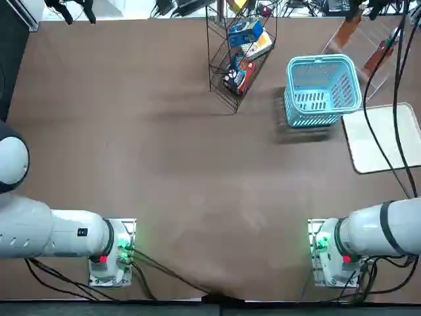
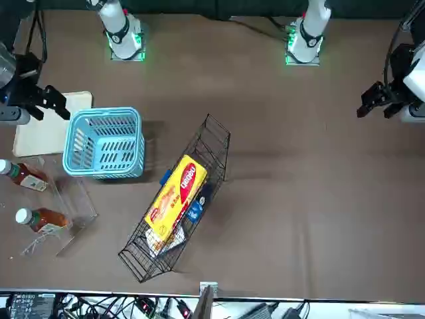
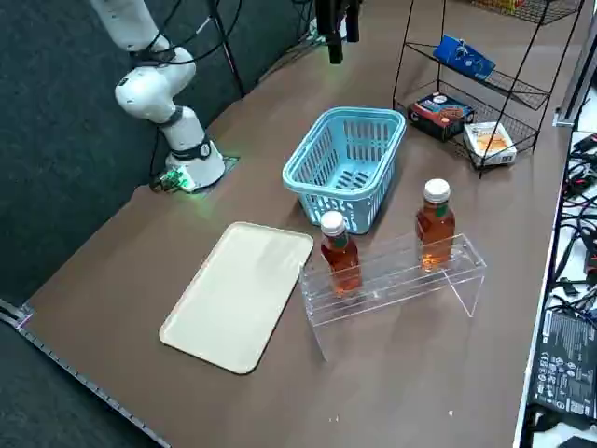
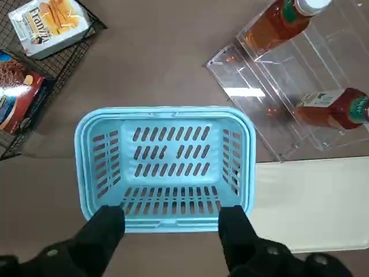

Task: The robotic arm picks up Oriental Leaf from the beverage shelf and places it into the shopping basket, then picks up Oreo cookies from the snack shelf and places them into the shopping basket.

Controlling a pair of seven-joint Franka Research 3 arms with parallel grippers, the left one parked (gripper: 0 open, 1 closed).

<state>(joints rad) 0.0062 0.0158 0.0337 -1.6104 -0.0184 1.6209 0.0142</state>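
We see a light turquoise basket [image 4: 167, 225], reddish-brown tea bottles [image 3: 435, 229] with white caps [image 3: 437, 190], a black wire rack [image 2: 149, 266], a bright yellow pack [image 2: 176, 198] with red and white print, a blue box [image 3: 464, 58], a cream tray [image 3: 238, 297] and a brown desk [image 1: 164, 164].

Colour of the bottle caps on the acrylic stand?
White caps, both of them; clearest in the right side view.

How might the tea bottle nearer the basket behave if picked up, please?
The bottle looks smooth and rounded, so it may slip or roll if laid down. Standing tall and slim on the stand, it could tip if nudged.
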